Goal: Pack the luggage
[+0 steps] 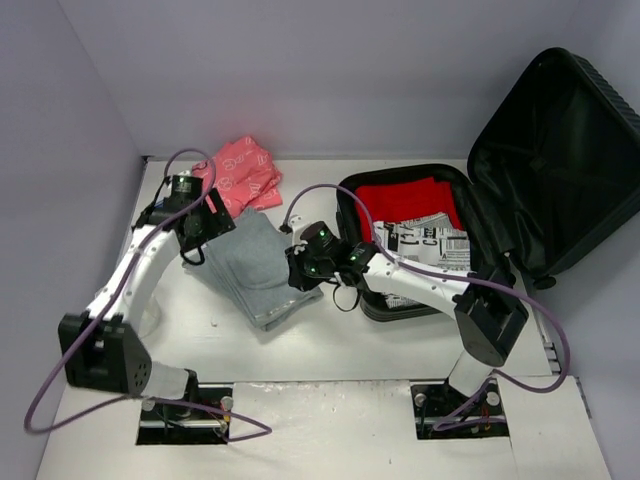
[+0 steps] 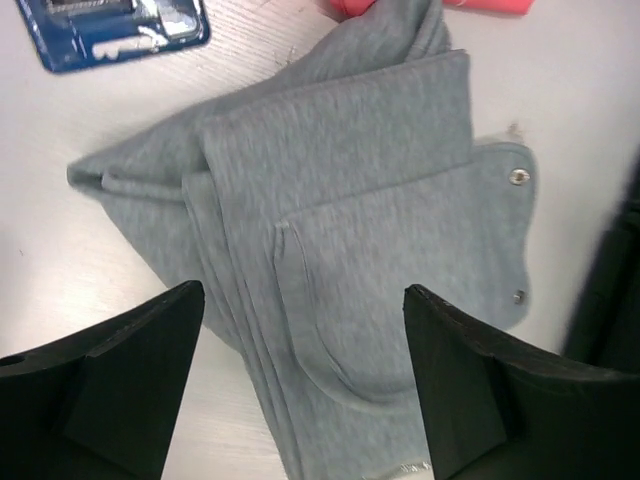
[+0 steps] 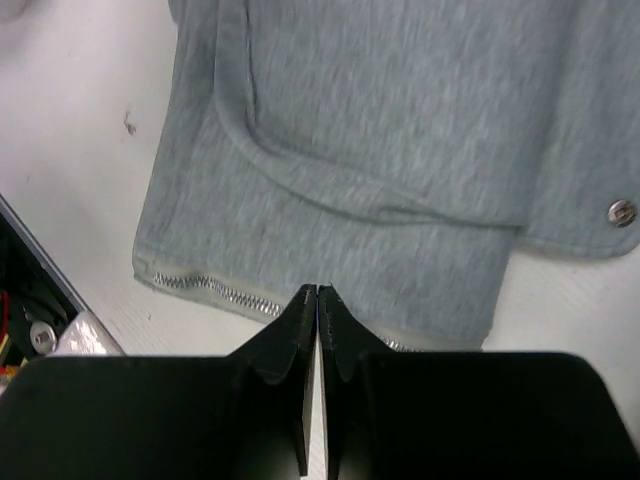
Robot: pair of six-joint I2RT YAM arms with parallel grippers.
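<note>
**Top view:** suitcase sits at the right of the counter, open. Base is flat and mouth up. Lid is hinged on the right side, stands up and leans away to the right, almost at the right frame edge. Long axis of the base looks to run near-to-far. Inside are a red cloth at the far end and a black-and-white printed pack nearer.

A folded grey garment lies mid-counter, apart from the suitcase's left rim. A pink bag is at the far edge by the back wall, touching the garment's far corner.

Left gripper is over the garment's far-left part, w/ the side wall not far to its left. Right gripper is at the garment's right edge, in the gap between garment and suitcase. The near strip of counter in front of the garment is bare.

**Left wrist:** the left gripper's fingers are spread wide and hold nothing. The garment is below, between them. A blue packet is at top left, off the cloth.

**Right wrist:** the right gripper is closed, pads together, w/ tips right at the garment's zip hem. Can't tell if any cloth is pinched. White counter shows left of the hem.
</note>
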